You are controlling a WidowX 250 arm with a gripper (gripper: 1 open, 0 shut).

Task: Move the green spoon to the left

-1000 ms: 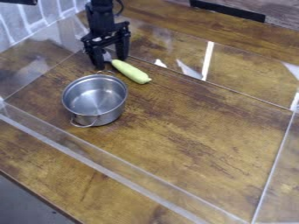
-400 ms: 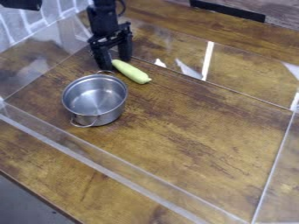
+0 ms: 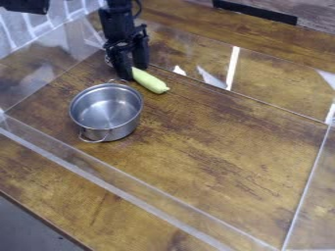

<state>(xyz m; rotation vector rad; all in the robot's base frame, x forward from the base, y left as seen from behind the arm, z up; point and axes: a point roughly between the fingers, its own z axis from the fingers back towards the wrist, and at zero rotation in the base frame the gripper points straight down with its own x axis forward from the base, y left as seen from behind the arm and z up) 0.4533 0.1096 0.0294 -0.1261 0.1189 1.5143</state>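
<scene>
1. Find the spoon point(image 3: 151, 81) in the upper left of the frame, just below and to the right of the gripper point(image 3: 125, 69). Runs slantwise, from under the dark fingers down toward the lower right.
2. Seems to meet or nearly meet the fingers at the upper-left end; cannot tell touching from merely close.
3. Cannot tell whether spread or pressed together at the fingertips, nor whether pinching anything: too dark and small there. Comes down from the top edge of the frame, with just one arm to do the work.
4. Looks like the moment for taking hold at that near end. Would call for closing across the slanting axis, then carrying toward the left of the frame, if meant as the picture's left.
5. Could swing the free lower-right end round if gripped so far from the middle. Could also knock the pot point(image 3: 108, 110), near at the lower left, if swept low.
6. Notice the spoon's thick, rounded, pale yellow-green handle, smooth-looking; cannot make out the bowl.
7. Compare the pot: round, open, shiny grey metal, with thin loop handles.
8. Below, see brown wood grain on the table point(image 3: 210, 157), streaked and mottled, with pale glints at the upper right.
</scene>
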